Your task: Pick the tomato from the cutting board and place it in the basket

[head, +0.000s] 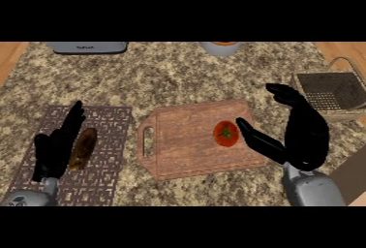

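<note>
On my far left, the left hand (61, 145) rests over the patterned mat (107, 160), fingers straight and relaxed, holding nothing; a brown oblong item (83, 148) lies on the mat just beside it. Moving right, I see the cutting board (193, 140) lying on the counter (178, 77), handle slot toward the mat. The tomato (226, 133) sits on the board's right half, stem side up. My right hand (304, 133) stands just right of the board, thumb stretched toward the tomato and almost touching it, fingers spread open above, grasping nothing. Farther right, the basket (330, 95) sits near the counter's edge.
</note>
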### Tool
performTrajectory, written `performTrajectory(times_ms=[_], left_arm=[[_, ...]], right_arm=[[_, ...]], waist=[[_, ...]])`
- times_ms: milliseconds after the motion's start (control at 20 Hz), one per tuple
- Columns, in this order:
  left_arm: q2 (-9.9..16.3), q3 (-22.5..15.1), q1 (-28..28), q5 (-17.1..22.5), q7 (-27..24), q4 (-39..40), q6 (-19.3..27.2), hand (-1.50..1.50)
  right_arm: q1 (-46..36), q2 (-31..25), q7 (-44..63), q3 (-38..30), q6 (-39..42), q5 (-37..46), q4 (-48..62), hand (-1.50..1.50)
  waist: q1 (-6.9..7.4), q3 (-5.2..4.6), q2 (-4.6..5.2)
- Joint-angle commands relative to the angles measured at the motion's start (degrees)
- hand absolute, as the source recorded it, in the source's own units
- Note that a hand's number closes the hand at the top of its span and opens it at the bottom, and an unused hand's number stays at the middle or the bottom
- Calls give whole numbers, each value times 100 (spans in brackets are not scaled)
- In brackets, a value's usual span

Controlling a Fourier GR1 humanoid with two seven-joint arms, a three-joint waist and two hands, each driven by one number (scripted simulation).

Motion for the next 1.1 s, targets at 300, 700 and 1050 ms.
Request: performTrajectory(times_ms=[300, 700, 1050], left_arm=[[321, 187, -300, -14, 545, 271, -82, 0], [181, 30, -483, -98, 696, 167, -63, 0], [15, 36, -790, -187, 820, 343, -53, 0]], right_arm=[[1810, -106, 1131, 332, -2452, 2702, 103, -150], [3197, -1114, 3188, 1033, -886, 4209, -844, -150], [3994, -845, 5413, 2143, 394, 5690, -3051, -150]], waist=[[-256, 22, -40], [-88, 8, 8], [41, 58, 16]])
